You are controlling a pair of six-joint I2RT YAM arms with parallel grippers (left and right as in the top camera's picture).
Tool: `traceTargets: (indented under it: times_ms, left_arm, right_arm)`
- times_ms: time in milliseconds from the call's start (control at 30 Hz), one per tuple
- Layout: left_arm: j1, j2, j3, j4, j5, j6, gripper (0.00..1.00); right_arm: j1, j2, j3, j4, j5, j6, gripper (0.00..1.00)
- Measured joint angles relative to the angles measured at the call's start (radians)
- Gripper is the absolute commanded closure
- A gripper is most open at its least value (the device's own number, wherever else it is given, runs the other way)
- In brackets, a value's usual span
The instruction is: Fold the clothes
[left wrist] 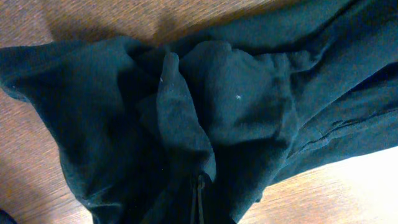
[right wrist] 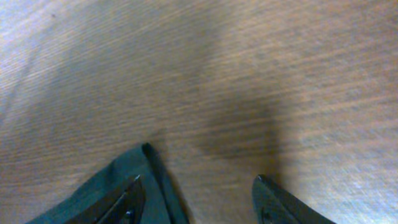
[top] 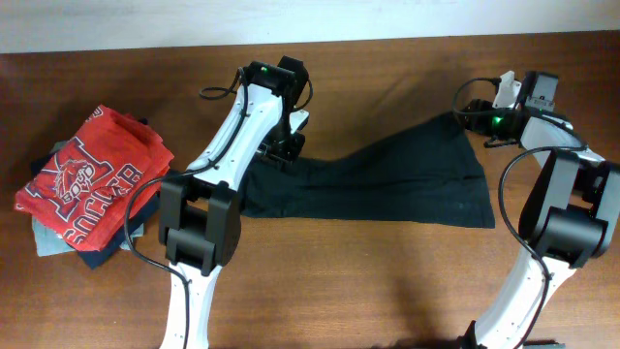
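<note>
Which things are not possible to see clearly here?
Left gripper: its jaws, overhead, under its own wrist; left wrist view, buried in the plain dark navy-black fabric garment.
Folded pile under the red shirt with white lettering: overhead, mostly covered.
Right gripper: right wrist view, cut by bottom edge.

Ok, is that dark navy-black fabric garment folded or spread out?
Spread out, not folded: the dark navy-black soft fabric garment lies stretched wide across the wooden table, bunched at one end.
</note>
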Motion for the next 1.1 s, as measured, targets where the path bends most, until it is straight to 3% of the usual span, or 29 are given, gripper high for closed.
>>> traceTargets:
  times_ms: [333, 700, 900, 1000, 1100]
  left_arm:
    - [0.000, 0.000, 0.000, 0.005, 0.000, -0.003, 1.00]
    - [0.000, 0.000, 0.000, 0.015, 0.000, -0.003, 1.00]
    - [0.000, 0.000, 0.000, 0.020, 0.000, -0.003, 1.00]
    - [0.000, 0.000, 0.000, 0.022, 0.000, -0.003, 1.00]
    - [0.000, 0.000, 0.000, 0.023, 0.000, -0.003, 1.00]
  right_arm:
    - [0.044, 0.040, 0.020, 0.061, -0.037, -0.019, 0.41]
    - [0.071, 0.040, 0.041, -0.033, -0.026, -0.056, 0.58]
    - [0.072, 0.040, 0.055, -0.089, -0.026, -0.069, 0.59]
    - [0.072, 0.039, 0.060, -0.117, -0.026, -0.079, 0.64]
    - [0.072, 0.038, 0.060, -0.129, -0.024, -0.082, 0.80]
